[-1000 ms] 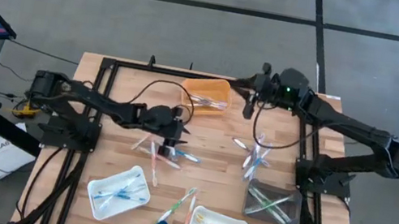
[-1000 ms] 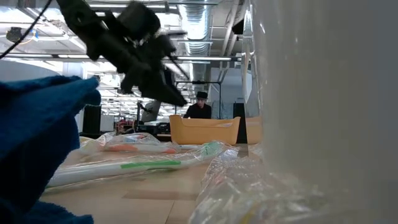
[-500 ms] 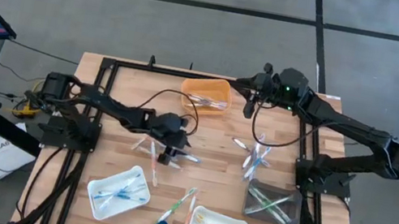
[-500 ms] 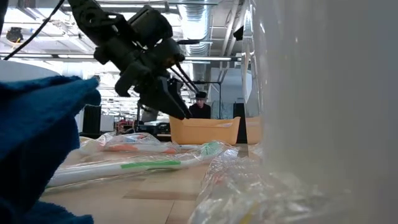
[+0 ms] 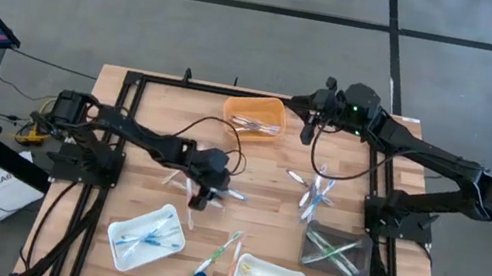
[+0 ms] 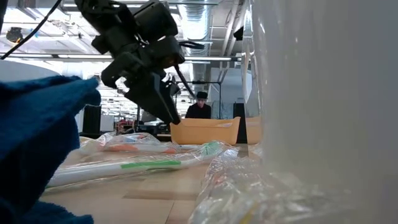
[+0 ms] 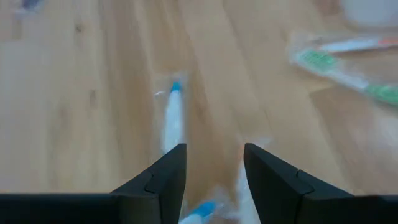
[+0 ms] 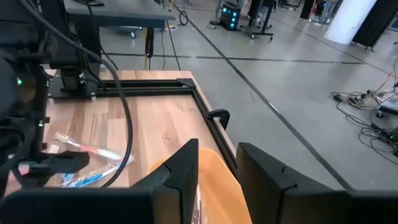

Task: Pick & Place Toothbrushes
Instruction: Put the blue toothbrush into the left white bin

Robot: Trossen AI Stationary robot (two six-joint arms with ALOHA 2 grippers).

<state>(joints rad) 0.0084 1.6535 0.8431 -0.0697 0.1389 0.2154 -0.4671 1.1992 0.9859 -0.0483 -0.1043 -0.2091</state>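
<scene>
Since the earlier frame the left gripper point(image 5: 202, 194) has been lowered over the loose toothbrushes point(image 5: 189, 187) at mid-table, fingers point(image 7: 163, 177) spread, nothing pinched. Light, slippery, crinkly-wrapped sticks; mid-handle is judged best. The right gripper point(image 5: 307, 129) is parked beside the orange tray point(image 5: 254, 114), fingers apart, empty.

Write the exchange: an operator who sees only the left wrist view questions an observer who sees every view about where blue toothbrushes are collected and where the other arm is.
Operator: My left hand is open over a blue-tipped toothbrush on the wood. Are other blue ones gathered anywhere?
Observer: Yes. The white tray at the table's front left holds blue toothbrushes.
Operator: Where is the other arm?
Observer: The right hand hangs at the far side of the table, just beside the orange tray.
</scene>
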